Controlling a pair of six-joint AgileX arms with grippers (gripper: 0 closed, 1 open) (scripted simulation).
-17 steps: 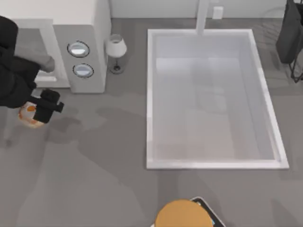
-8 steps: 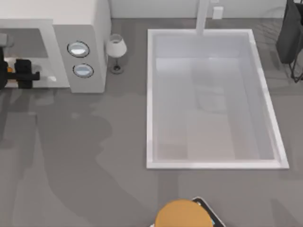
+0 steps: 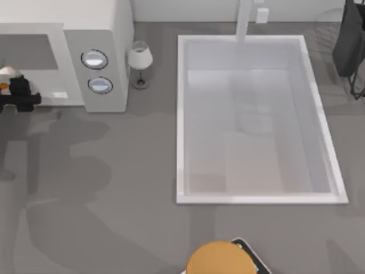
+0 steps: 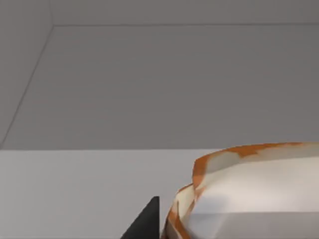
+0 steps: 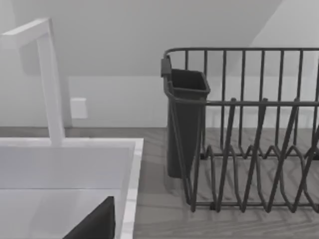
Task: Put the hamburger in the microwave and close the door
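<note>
We are carrying the food into the big white boxy microwave [image 3: 85, 34], its smooth grey cavity facing our left gripper [image 3: 17, 98], whose black fingers are clamping the small round cream-and-tan hamburger [image 3: 7, 80] at the opening. Next, we judge, releasing inside. Our right arm is idling near the dark wire rack [image 5: 249, 139].

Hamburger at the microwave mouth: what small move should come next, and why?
Probably push the left end effector a little deeper into the microwave. It holds the hamburger just at the cavity's front edge, and the left wrist view shows grey cavity floor ahead.
</note>
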